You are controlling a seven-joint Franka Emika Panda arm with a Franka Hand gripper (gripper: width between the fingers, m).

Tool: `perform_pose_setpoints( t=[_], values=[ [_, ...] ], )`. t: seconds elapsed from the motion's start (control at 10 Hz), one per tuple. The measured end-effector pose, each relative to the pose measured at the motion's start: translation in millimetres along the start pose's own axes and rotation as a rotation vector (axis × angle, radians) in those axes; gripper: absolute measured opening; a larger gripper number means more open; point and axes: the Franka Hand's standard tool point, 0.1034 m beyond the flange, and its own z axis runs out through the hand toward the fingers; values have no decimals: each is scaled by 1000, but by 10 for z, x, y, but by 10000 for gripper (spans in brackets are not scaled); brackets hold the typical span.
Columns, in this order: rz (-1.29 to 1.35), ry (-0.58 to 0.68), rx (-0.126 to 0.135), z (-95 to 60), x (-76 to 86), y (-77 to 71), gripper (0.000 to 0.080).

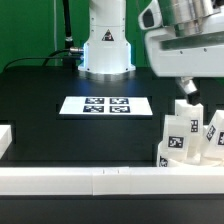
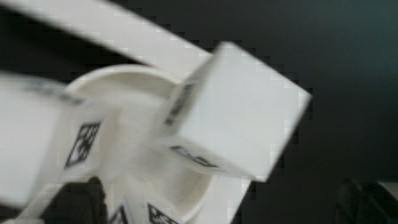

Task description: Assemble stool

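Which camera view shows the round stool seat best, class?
The wrist view: the seat shows its curved rim and hollow, though blurred, behind a white leg close to the lens. In the exterior view only some of the seat's rim can be made out among the tagged legs.

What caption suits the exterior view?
Robot claw reaches down over white tagged stool legs beside the marker board.

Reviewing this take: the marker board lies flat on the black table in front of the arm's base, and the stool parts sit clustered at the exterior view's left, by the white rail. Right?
One thing is off: the stool parts are clustered at the exterior view's right, not its left, under the tool. The rest stands: the marker board lies flat on the black table before the arm's base, and the parts sit by the white rail. The exterior view shows it.
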Motion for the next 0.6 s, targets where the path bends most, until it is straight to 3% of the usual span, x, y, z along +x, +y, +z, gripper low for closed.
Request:
perform_pose_setpoints(
  t=[0.2,0.5,0.6],
  values=[
    [-244,-47,-37,-41,-21,-73,648],
    [-446,-40,-29,-29,6,-69,648],
    [-551,-41,-42,-31,1,-61,648]
  ],
)
